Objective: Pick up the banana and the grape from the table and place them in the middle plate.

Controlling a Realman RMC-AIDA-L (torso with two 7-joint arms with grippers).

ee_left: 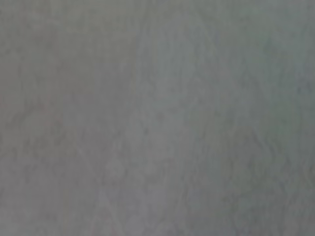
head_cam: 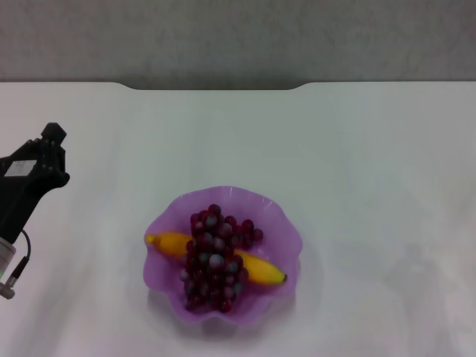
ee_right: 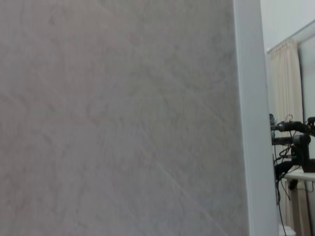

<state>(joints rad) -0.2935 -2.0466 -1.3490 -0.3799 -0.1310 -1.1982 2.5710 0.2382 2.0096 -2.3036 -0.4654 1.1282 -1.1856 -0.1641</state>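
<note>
In the head view the translucent purple plate (head_cam: 286, 227) with a wavy rim sits on the white table (head_cam: 357, 163), near the front middle. The yellow banana (head_cam: 169, 242) lies across the plate, its greenish tip at the right. The bunch of dark red-purple grapes (head_cam: 214, 256) lies on top of the banana, inside the plate. My left gripper (head_cam: 46, 149) hangs at the table's left side, well away from the plate and holding nothing that shows. My right gripper is out of view. The two wrist views show mostly plain grey surface.
The table's far edge has a notch (head_cam: 216, 86) in front of a grey wall. The right wrist view shows a wall edge (ee_right: 248, 118) and dark equipment on a stand (ee_right: 294, 152) far off.
</note>
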